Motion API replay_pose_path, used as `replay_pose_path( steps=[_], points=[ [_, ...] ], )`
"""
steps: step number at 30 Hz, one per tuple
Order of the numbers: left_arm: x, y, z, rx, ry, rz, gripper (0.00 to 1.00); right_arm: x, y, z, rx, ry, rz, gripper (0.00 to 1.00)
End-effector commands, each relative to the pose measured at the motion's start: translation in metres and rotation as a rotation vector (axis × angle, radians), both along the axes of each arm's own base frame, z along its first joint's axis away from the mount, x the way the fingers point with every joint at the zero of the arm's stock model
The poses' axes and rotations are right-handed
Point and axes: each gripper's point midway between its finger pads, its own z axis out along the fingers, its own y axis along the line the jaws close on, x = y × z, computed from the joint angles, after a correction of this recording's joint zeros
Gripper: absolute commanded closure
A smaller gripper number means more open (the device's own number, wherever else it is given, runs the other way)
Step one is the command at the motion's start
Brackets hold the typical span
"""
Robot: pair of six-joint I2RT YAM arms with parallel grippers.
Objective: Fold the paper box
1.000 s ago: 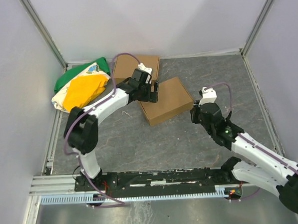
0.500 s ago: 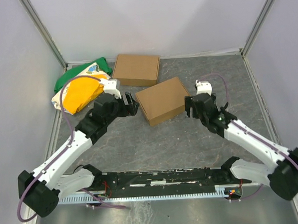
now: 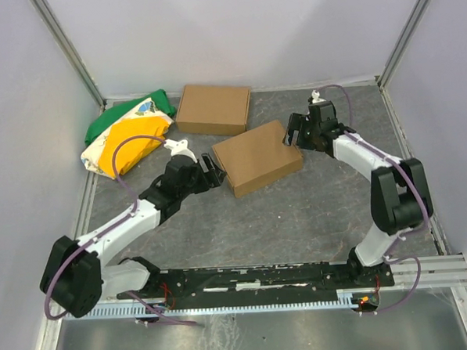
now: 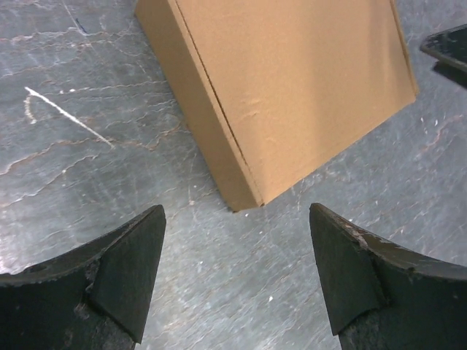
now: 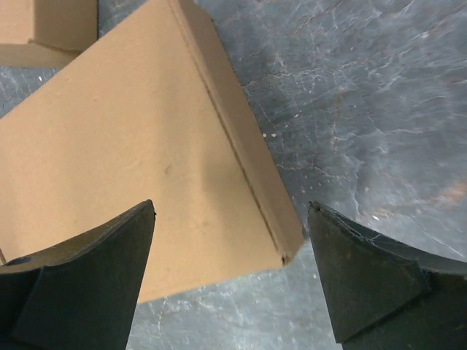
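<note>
The paper box (image 3: 256, 156) lies closed and flat in the middle of the table, a shallow brown cardboard mailer turned at an angle. My left gripper (image 3: 209, 167) stands open just off its left corner; in the left wrist view the box (image 4: 292, 95) is ahead of the gripper (image 4: 237, 219), with bare table between the fingers. My right gripper (image 3: 294, 132) is open at the box's far right corner. In the right wrist view the near right corner of the box (image 5: 146, 182) shows between the spread fingers of the gripper (image 5: 232, 211), untouched.
A second brown cardboard box (image 3: 214, 109) lies at the back, also seen in the right wrist view (image 5: 44, 29). A green, yellow and white bag (image 3: 126, 137) rests at the back left. Metal frame posts and pale walls enclose the table.
The left arm drew back from over the boxes to the paper box's left corner. The right arm swung from the near right to its far right corner, and its jaws opened.
</note>
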Motion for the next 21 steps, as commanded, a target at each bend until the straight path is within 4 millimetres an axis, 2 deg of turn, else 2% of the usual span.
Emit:
replay_pose_path(
  steps=[1, 4, 7, 10, 11, 12, 14, 21],
  points=[
    [0.03, -0.024, 0.021, -0.149, -0.068, 0.037, 0.14, 0.026, 0.034, 0.0, 0.303, 0.008, 0.094, 0.07],
    [0.04, -0.032, 0.006, -0.122, -0.036, 0.025, 0.15, 0.029, 0.032, -0.012, 0.274, 0.035, 0.097, 0.06],
    [0.048, -0.036, -0.007, -0.085, -0.014, 0.022, 0.15, 0.031, 0.022, -0.015, 0.218, 0.026, 0.078, 0.04],
    [0.054, -0.039, -0.014, -0.06, -0.003, 0.014, 0.16, 0.031, 0.019, -0.023, 0.181, 0.054, 0.089, 0.02],
    [0.056, -0.04, -0.016, -0.056, -0.004, 0.016, 0.16, 0.031, 0.023, -0.025, 0.191, 0.054, 0.105, 0.02],
    [0.065, -0.043, -0.021, -0.04, -0.001, 0.016, 0.15, 0.027, 0.032, -0.032, 0.225, 0.081, 0.145, 0.08],
    [0.07, -0.048, -0.027, -0.024, 0.015, 0.007, 0.16, 0.023, 0.035, -0.038, 0.235, 0.101, 0.159, 0.11],
    [0.079, -0.059, -0.044, -0.009, 0.064, -0.017, 0.18, 0.008, 0.045, -0.038, 0.206, 0.115, 0.205, 0.16]
  ],
)
